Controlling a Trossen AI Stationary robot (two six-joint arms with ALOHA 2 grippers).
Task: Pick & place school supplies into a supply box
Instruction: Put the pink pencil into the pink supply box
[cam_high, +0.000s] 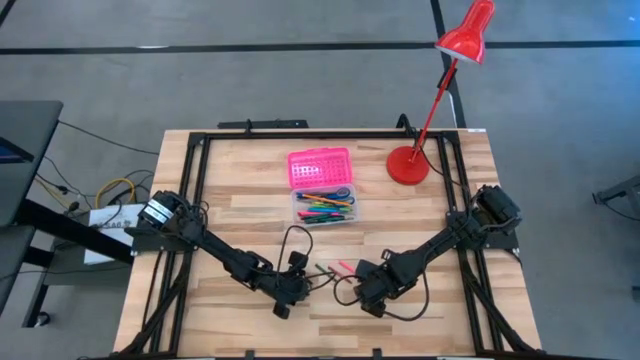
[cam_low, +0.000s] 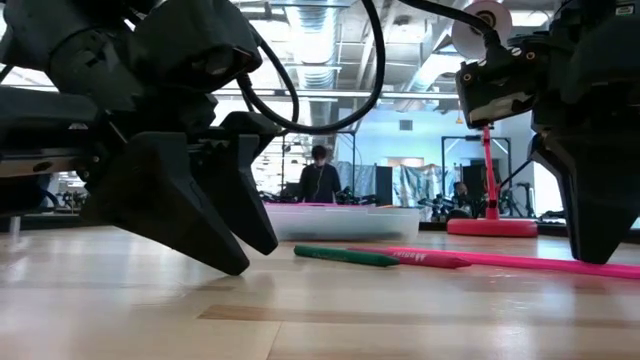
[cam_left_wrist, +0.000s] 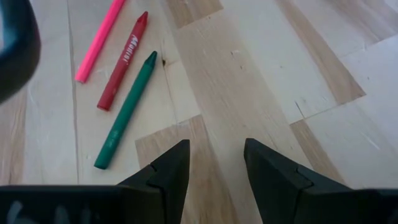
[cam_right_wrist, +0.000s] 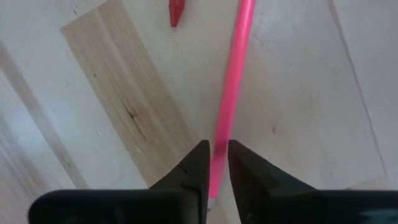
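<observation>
Three loose supplies lie on the wooden table: a green crayon, a red crayon and a long pink pen. My right gripper points straight down over the pink pen's near end, its fingers closed to the pen's width. My left gripper hangs open just above bare wood beside the green crayon, holding nothing. The supply box's clear base, with several coloured pens in it, stands at mid-table; its pink lid lies behind it. My right gripper has the pink pen near its end between its two fingers, one on each long side. The fingers come from above, pointing down, across the pen. The pen lies flat on the table along its whole length.
A red desk lamp stands with its round base at the far right of the table, its arm slanting up over the far edge. A black cable loops between the box and my left arm. A black frame rims the tabletop.
</observation>
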